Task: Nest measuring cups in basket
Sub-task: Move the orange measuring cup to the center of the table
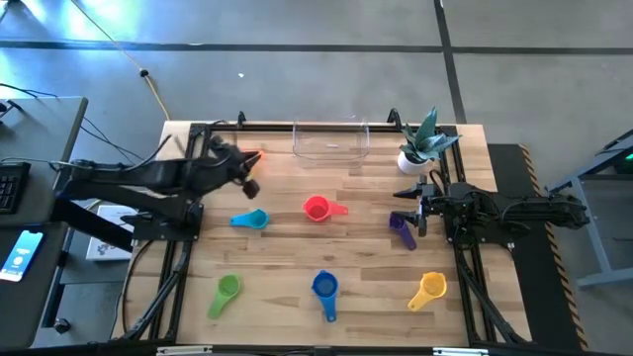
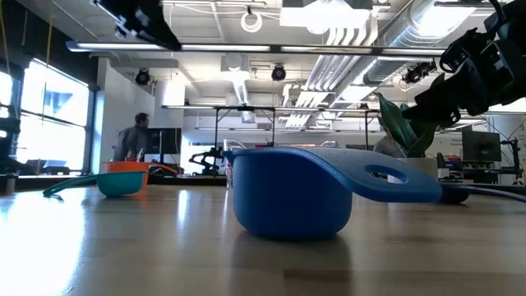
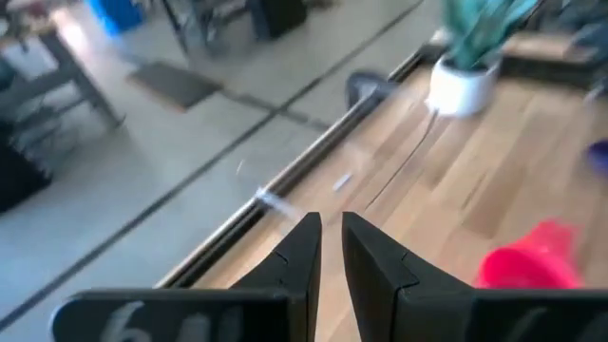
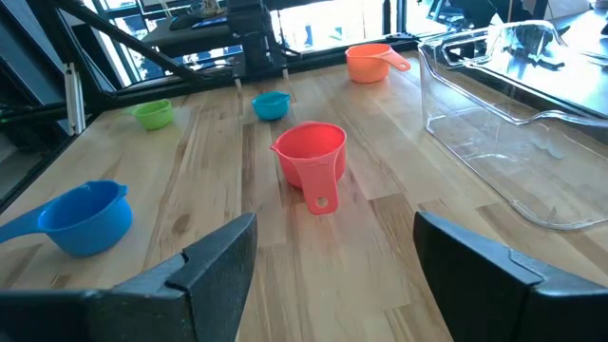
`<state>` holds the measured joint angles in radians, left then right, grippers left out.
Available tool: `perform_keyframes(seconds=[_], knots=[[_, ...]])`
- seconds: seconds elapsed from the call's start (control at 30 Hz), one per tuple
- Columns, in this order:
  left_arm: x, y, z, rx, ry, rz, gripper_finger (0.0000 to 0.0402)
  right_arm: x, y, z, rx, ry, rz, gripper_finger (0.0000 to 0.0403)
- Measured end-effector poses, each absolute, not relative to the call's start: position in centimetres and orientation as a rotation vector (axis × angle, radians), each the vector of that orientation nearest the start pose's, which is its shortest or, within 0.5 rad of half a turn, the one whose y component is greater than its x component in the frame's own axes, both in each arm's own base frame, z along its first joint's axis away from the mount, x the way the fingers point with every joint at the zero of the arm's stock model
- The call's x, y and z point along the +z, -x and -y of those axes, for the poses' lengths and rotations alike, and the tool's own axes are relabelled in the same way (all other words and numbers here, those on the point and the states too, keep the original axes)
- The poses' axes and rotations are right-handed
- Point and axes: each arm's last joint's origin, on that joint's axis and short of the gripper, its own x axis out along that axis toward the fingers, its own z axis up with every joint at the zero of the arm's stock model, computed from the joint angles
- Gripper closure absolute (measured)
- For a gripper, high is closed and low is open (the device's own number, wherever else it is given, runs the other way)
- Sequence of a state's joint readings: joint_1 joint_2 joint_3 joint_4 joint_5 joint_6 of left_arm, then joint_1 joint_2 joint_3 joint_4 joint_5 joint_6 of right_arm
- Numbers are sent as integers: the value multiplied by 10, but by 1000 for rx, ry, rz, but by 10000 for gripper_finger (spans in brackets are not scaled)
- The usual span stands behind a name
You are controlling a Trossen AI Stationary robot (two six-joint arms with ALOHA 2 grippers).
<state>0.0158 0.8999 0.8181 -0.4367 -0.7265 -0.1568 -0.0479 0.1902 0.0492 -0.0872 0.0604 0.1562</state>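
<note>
Several measuring cups stand apart on the wooden table: orange (image 1: pixel 253 159) at the far left, teal (image 1: pixel 249 220), red (image 1: pixel 316 209), purple (image 1: pixel 403 228), green (image 1: pixel 226 290), blue (image 1: pixel 324 287), yellow (image 1: pixel 430 289). The clear basket (image 1: pixel 331 142) stands at the far edge with nothing in it. My left gripper (image 3: pixel 330 242) hangs in the air beside the orange cup, partly covering it from above. Its fingers stand a narrow gap apart with nothing between them. My right gripper (image 4: pixel 332 256) waits part open at the right, by the purple cup, pointing at the red cup (image 4: pixel 312 152).
A white plant pot (image 1: pixel 413 158) stands right of the basket at the far right. A black frame rail (image 1: pixel 297 125) runs along the table's far edge. Bare wood lies between the cups. A person (image 2: pixel 131 136) shows in the room behind.
</note>
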Motion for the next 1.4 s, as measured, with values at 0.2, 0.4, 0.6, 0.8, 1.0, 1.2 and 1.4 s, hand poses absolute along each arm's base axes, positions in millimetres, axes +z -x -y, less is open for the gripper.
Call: perform_keyframes(seconds=[0.2,0.4,0.6,0.8,1.0,1.2,1.4], knots=[[291,-184,-51,823,61,-555,362,157,-106,7,-125,-154,-219,128],[283,-172,-72,856,226,-634,362,157,-106,7,-125,-154,-219,128],[271,-162,-87,830,293,-783,343,157,-106,7,-126,-154,-219,128],[263,-163,-99,879,368,-815,299,157,-106,7,-126,-154,-219,128],[245,-167,-111,936,455,-932,279,157,-106,7,-125,-154,-219,128],[226,-178,-118,919,496,-1030,283,157,-106,7,-126,-154,-219,128],[212,-182,-122,952,539,-1101,284,157,-106,7,-125,-154,-219,128]])
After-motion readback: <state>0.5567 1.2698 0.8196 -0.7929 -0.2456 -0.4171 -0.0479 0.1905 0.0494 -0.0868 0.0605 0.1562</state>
